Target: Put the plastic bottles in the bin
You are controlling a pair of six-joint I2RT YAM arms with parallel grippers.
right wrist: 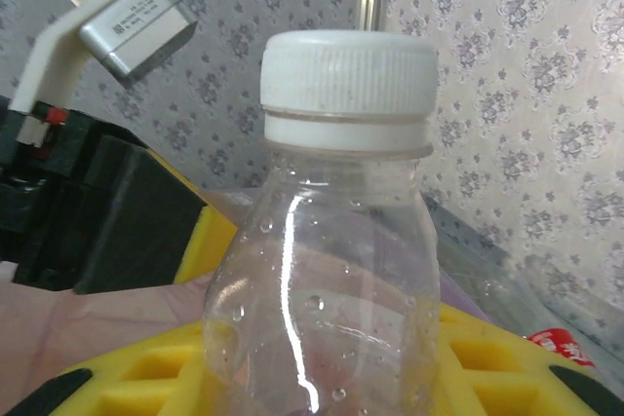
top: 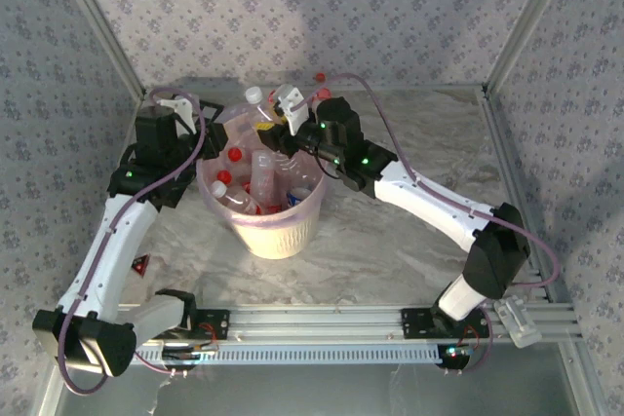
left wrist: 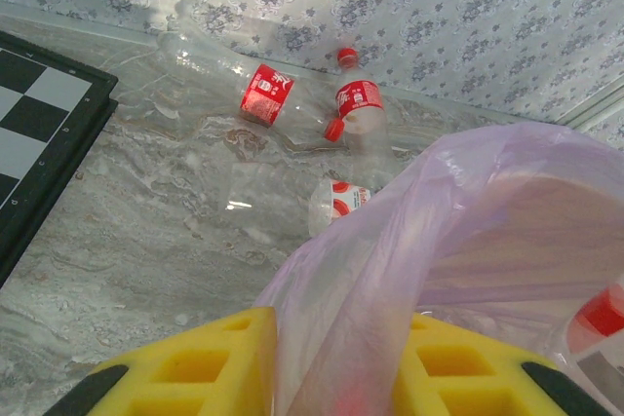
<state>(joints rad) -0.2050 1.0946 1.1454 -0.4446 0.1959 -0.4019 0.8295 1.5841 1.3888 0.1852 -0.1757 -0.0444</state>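
**Arm pose**

- Left arm: it rises from the near left base, bends at the elbow and reaches forward to the left rim of the round pale cream plastic bin (top: 268, 236). The left gripper (left wrist: 331, 372) is clenched on a fold of the translucent pink-lilac liner bag (left wrist: 487, 231). The fold passes up between the yellow foam fingers (left wrist: 195, 372).
- Right arm: it extends from the near right base diagonally over the grey marbled table (top: 409, 241) to the far rim of the bin. The right gripper (right wrist: 327, 382) is clamped on a clear plastic bottle with a white ribbed cap (right wrist: 341, 241). The cap points away from the wrist, and the bottle sits over the bin's far edge.

**Bottle count**

- In the grip: one.
- On the table beyond the bin: three, two lying on their sides and one standing upright.
  - A long clear bottle with a red label (left wrist: 244, 85) lies near the far wall.
  - A short bottle with a red label and red cap (left wrist: 356, 104) stands just beside it.
  - A small bottle with a red-and-white label (left wrist: 336, 204) lies nearer the liner.
- Inside the bin: a heap of clear bottles (top: 255, 182), probably four or five. They overlap, so the exact count is uncertain. Two red caps and one blue label (top: 300, 192) are visible.

**Other items**

- Bin: one.
- Black-and-white chequered board (left wrist: 39, 114): one, flat on the table, left of the lying bottles.
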